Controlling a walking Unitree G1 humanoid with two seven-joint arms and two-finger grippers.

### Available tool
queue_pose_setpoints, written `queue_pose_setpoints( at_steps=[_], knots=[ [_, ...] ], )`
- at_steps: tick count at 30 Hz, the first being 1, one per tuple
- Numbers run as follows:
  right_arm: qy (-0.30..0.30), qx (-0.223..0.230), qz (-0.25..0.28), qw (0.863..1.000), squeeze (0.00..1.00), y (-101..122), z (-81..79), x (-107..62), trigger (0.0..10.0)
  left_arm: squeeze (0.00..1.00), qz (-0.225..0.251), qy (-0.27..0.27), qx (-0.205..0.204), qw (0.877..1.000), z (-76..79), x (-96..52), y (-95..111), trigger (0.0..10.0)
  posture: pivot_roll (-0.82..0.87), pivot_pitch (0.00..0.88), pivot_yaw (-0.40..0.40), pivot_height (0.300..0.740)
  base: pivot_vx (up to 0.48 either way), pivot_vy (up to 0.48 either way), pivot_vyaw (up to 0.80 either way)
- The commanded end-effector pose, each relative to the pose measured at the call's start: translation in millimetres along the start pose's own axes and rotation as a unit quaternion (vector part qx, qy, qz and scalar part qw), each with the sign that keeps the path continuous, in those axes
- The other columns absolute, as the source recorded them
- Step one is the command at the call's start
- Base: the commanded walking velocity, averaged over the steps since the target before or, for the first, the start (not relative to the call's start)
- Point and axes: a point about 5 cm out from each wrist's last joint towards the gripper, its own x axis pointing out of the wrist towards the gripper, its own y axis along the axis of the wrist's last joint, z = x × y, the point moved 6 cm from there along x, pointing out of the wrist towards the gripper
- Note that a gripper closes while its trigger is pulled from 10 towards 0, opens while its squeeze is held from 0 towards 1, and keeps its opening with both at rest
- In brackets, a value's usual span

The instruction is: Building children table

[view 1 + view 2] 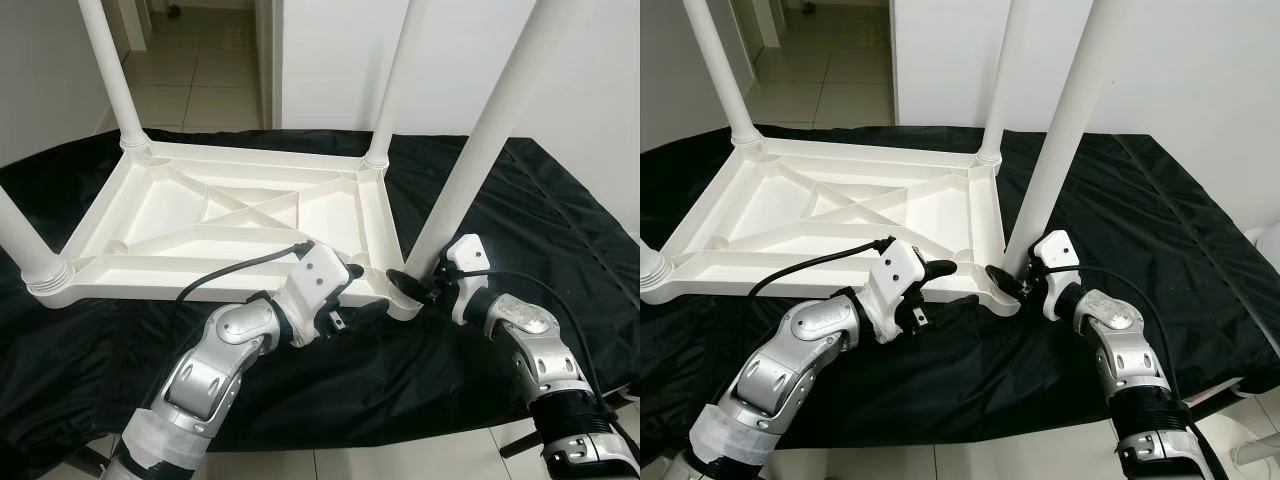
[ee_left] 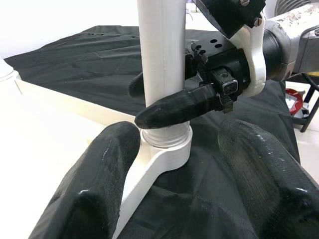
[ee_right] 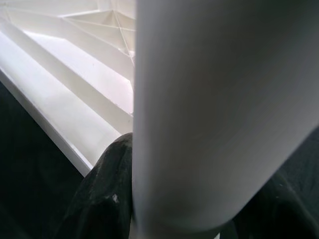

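Observation:
A white plastic children's table lies upside down on a black cloth. Its near right leg stands in the corner socket. My right gripper is shut on this leg just above the socket, one finger wrapped across it. The right wrist view has the leg close up beside a black finger. My left gripper is open at the near rim, just left of that corner, and its fingers point toward the socket with nothing between them.
Three more legs stand upright: far left, far right and near left. The black cloth spreads wide to the right, its front edge meeting tiled floor. White walls and a doorway are behind.

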Motion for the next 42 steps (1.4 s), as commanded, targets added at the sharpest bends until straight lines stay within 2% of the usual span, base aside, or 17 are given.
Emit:
queue_pose_setpoints(
  at_steps=[1,4,5,6,7,8,11,19,20,21,23,24,29,32,38,39,42],
  knots=[
    [0.001,0.029,-0.021,0.999,0.00,-14,-6.7,-5.3,10.0,0.00,-0.004,0.020,-0.003,1.000,-4.2,-0.9,-2,10.0,-0.02,0.028,-0.061,0.740,0.000,0.000,0.00],
    [-0.004,0.040,-0.013,0.999,0.00,-13,-7.5,-5.4,10.0,0.00,-0.004,0.020,-0.003,1.000,-3.9,-0.7,-2,10.0,-0.02,0.028,-0.064,0.740,0.000,0.000,0.00],
    [-0.037,0.046,-0.003,0.998,0.00,-11,-3.9,-5.2,10.0,0.00,-0.003,0.020,-0.004,1.000,-3.5,-0.3,-2,10.0,-0.02,0.028,-0.070,0.740,0.000,0.000,0.00],
    [-0.037,0.046,-0.003,0.998,0.00,-11,-3.9,-5.2,10.0,0.00,-0.003,0.020,-0.004,1.000,-3.5,-0.3,-2,10.0,-0.02,0.028,-0.070,0.740,0.000,0.000,0.00],
    [-0.079,0.052,0.002,0.995,0.00,-9,0.2,-5.4,10.0,0.00,-0.003,0.019,-0.005,1.000,-2.9,-0.1,-2,10.0,-0.02,0.025,-0.072,0.740,0.000,0.000,0.00],
    [-0.079,0.052,0.002,0.995,0.00,-9,0.2,-5.4,10.0,0.00,-0.003,0.019,-0.005,1.000,-2.9,-0.1,-2,10.0,-0.02,0.025,-0.072,0.740,0.000,0.000,0.00],
    [-0.163,0.061,0.010,0.985,0.00,-6,3.1,-8.7,10.0,0.00,-0.005,0.017,-0.006,1.000,-1.3,-0.4,-4,10.0,-0.02,0.020,-0.071,0.740,0.000,0.000,0.00],
    [-0.246,0.106,0.005,0.963,0.00,-12,-7.9,-8.0,10.0,0.00,-0.005,0.008,-0.004,1.000,0.8,0.4,-4,10.0,-0.03,0.010,-0.064,0.740,0.000,0.000,0.00],
    [-0.270,0.118,0.003,0.956,0.00,-14,-9.1,-7.8,10.0,0.00,-0.005,0.008,-0.004,1.000,1.0,0.7,-4,10.0,-0.03,0.008,-0.063,0.740,0.000,0.000,0.00],
    [-0.270,0.118,0.003,0.956,0.00,-14,-9.1,-7.8,10.0,0.00,-0.005,0.008,-0.004,1.000,1.0,0.7,-4,10.0,-0.03,0.008,-0.063,0.740,0.000,0.000,0.00],
    [-0.339,0.137,-0.006,0.931,0.00,-18,-9.2,-9.5,10.0,0.00,-0.004,0.005,-0.004,1.000,1.9,1.8,-4,10.0,-0.03,0.005,-0.062,0.740,0.000,0.000,0.00],
    [-0.339,0.137,-0.006,0.931,0.00,-18,-9.2,-9.5,10.0,0.00,-0.004,0.005,-0.004,1.000,1.9,1.8,-4,10.0,-0.03,0.005,-0.062,0.740,0.000,0.000,0.00],
    [-0.417,0.165,-0.019,0.894,0.00,-22,-13.1,-11.4,10.0,0.00,-0.004,0.003,-0.004,1.000,4.0,1.9,-4,10.0,-0.03,0.001,-0.066,0.740,0.000,0.000,0.00],
    [-0.411,0.179,-0.014,0.894,0.00,-18,-25.1,-3.0,10.0,0.00,-0.004,0.002,-0.004,1.000,4.9,1.3,-4,10.0,-0.02,0.000,-0.066,0.740,0.000,0.000,0.00],
    [-0.420,0.175,-0.006,0.891,0.00,-13,-17.6,-9.6,10.0,0.00,-0.003,0.000,-0.006,1.000,5.9,1.5,-4,10.0,-0.03,0.000,-0.064,0.740,0.000,0.000,0.00],
    [-0.422,0.175,-0.007,0.889,1.00,-15,-16.0,-11.9,10.0,0.00,-0.004,-0.001,-0.005,1.000,6.3,1.6,-4,10.0,-0.03,0.000,-0.064,0.740,0.000,0.000,0.00],
    [-0.417,0.179,-0.001,0.891,1.00,-17,-14.0,-14.7,10.0,0.00,-0.005,-0.001,-0.003,1.000,5.1,1.3,-4,10.0,-0.03,0.000,-0.063,0.740,0.000,0.000,0.00]
  ],
)
